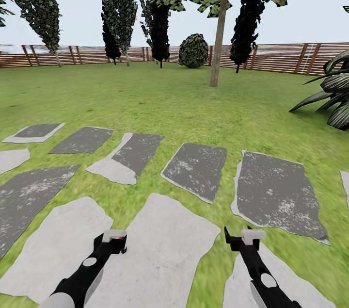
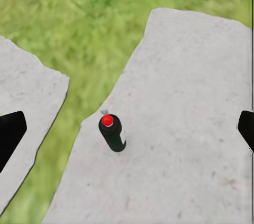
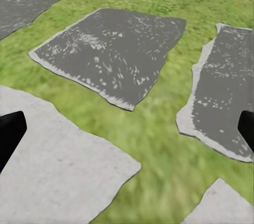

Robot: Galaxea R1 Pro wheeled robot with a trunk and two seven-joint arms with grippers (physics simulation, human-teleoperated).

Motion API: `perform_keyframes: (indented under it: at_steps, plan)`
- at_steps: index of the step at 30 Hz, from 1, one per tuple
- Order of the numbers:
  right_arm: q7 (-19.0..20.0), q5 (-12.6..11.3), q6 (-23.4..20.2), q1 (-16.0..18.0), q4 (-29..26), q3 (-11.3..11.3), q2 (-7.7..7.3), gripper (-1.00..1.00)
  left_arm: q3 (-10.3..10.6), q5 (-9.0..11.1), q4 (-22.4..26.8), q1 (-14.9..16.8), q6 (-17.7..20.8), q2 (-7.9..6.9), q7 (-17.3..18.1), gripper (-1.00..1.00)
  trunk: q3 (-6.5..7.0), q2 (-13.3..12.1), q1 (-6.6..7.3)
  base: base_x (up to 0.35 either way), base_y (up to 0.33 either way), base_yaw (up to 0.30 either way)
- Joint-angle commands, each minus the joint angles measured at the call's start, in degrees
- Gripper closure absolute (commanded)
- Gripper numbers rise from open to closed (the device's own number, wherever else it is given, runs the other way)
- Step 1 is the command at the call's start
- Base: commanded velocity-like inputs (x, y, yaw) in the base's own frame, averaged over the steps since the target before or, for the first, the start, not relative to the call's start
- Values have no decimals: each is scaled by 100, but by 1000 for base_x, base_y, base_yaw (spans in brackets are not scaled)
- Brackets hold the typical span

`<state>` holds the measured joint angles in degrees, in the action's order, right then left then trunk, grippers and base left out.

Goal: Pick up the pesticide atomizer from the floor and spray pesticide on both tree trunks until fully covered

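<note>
The pesticide atomizer, a small dark bottle with a red top, stands upright on a light grey stone slab close to a strip of grass. My left gripper hangs above it, open wide, with the bottle between the lines of its fingers and untouched. In the head view the left gripper is low over the pale slab. My right gripper is open and empty over grass and slabs. A tree with a bare leaning trunk stands far ahead on the lawn.
Grey stepping stones lie in rows across the grass. A brown slat fence rings the lawn, with a round dark bush and tall dark trees before it. A palm spreads at the right edge.
</note>
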<state>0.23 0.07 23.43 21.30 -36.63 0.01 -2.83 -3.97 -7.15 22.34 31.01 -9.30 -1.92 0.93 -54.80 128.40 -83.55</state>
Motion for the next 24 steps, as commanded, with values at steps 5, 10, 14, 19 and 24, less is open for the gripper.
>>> perform_keyframes:
  at_steps: [5,10,14,19,24]
  plan:
    - [-38,-5,-428,108,-3,-1,-8,-100,4,0,10,3,-8,38,-3,-100,0,0,0,0,0,0]
    - [-40,-7,-555,144,-2,-9,-15,-100,-29,145,10,108,44,62,-12,-100,0,0,0,0,0,0]
    - [-6,-7,-568,146,2,-12,-16,-100,-48,572,-31,169,22,46,-14,-100,0,0,0,0,0,0]
    - [-10,-7,-567,146,-1,-17,-16,-100,9,687,0,136,-18,51,-6,-100,0,0,0,0,0,0]
    - [-13,-14,-567,146,-2,-27,-16,-100,-5,724,6,134,-13,51,-12,-100,-36,80,-44,0,0,0]
